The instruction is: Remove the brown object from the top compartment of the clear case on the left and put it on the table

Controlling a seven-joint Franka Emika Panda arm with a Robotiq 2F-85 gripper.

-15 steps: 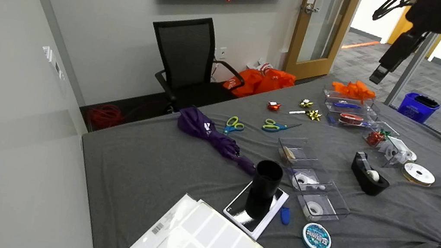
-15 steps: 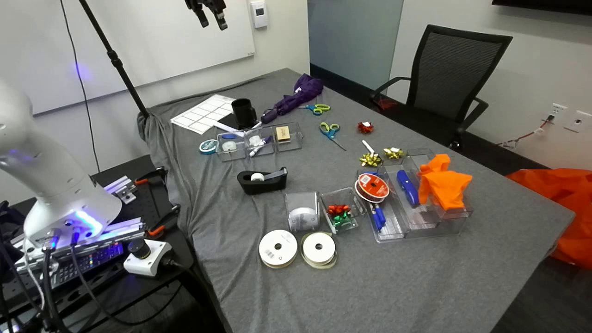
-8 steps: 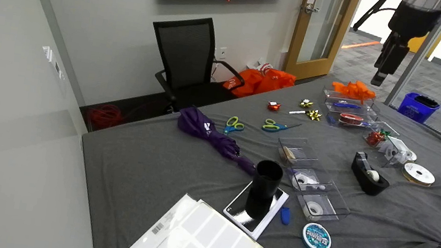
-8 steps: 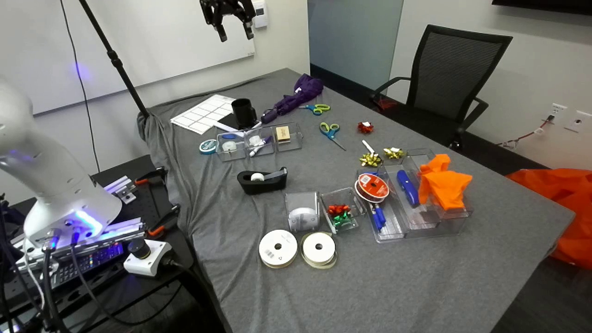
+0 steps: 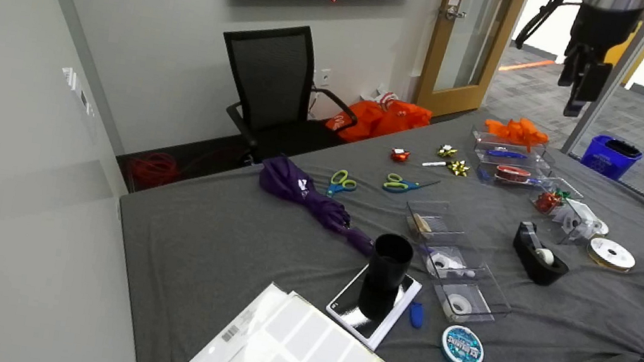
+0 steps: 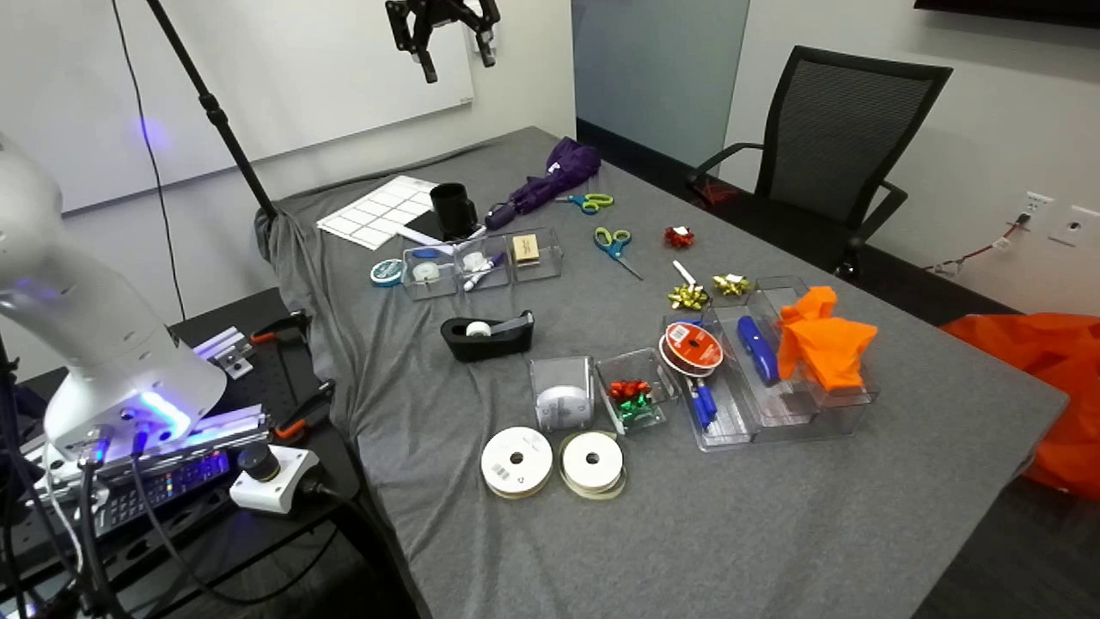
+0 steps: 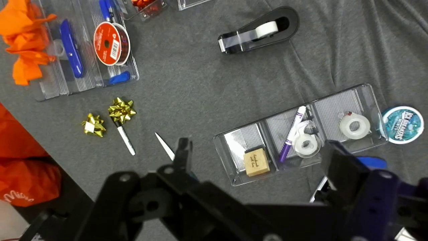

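The brown object is a small wooden block (image 7: 256,162) with dark writing on top. It lies in an end compartment of a clear case (image 7: 241,135) with three compartments. In the exterior views the block (image 6: 525,249) (image 5: 421,224) also shows in the case (image 6: 550,273) (image 5: 478,269). The case stands on the table (image 6: 859,499) covered in dark grey cloth. My gripper (image 7: 259,146) is open and empty, its fingers wide apart in the wrist view. In both exterior views the gripper (image 6: 460,69) (image 5: 571,95) is high above the table, well apart from the block.
The case's other compartments hold a purple marker (image 7: 292,135) and tape rolls (image 7: 354,126). Around it are a black tape dispenser (image 6: 487,338), a black mug (image 6: 453,211), scissors (image 6: 614,248), a purple umbrella (image 6: 550,185) and a mint tin (image 7: 403,124). Another clear case (image 6: 739,434) holds ribbon and orange cloth.
In an exterior view my gripper has moved right and slightly down, and it has turned. Its fingers are as wide apart as a second ago. The objects on the table have not moved.
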